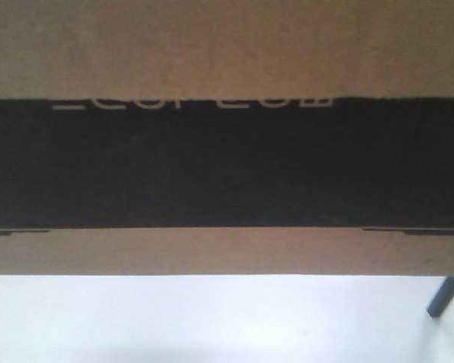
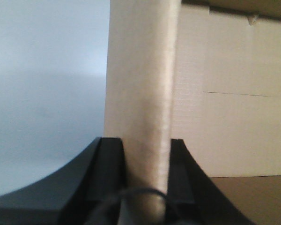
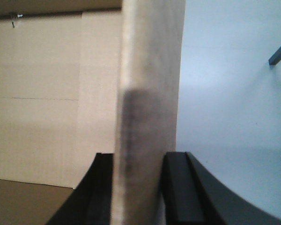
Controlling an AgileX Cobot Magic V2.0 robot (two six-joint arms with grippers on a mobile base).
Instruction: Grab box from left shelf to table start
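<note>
White floor [image 1: 212, 325] along the bottom, front view: box [image 1: 227, 45] fills the frame above it, contact unclear. Left wrist: left end effector [image 2: 145, 157] pinches an upright box edge. Right wrist: right end effector [image 3: 139, 161] likewise. Big, stiff, likely heavy; edges may tear.

Black left pincer [image 2: 145, 145] and right pincer [image 3: 139, 159], fingers [image 2: 110, 159] flaring into curved bases; dark cable [image 2: 136, 193] on left

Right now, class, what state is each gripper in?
Left gripper: shut on an edge of the box.
Right gripper: shut on the box too.
</note>
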